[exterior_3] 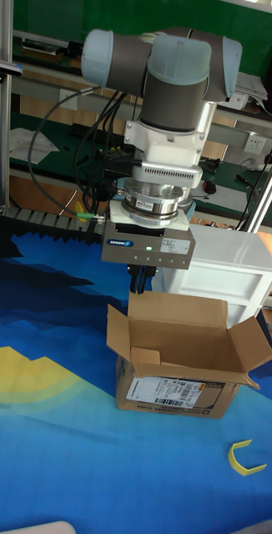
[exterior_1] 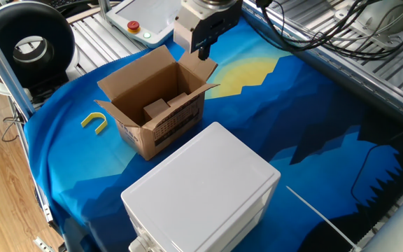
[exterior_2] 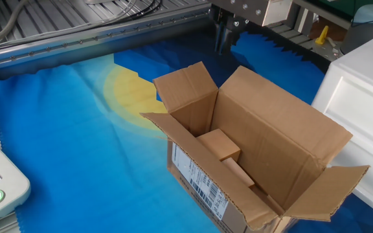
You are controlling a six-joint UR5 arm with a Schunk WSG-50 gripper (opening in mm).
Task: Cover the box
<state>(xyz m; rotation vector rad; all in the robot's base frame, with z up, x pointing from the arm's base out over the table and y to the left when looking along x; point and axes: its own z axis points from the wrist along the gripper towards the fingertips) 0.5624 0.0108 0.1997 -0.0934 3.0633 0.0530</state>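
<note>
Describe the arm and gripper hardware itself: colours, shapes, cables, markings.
The arm has fat grey cylindrical joints with pale blue end caps. Below them sit a white housing, a ribbed silver ring and a flat grey gripper body carrying a small blue label and a green light. The gripper ends in two short dark fingers. Black cables loop behind the wrist.
</note>
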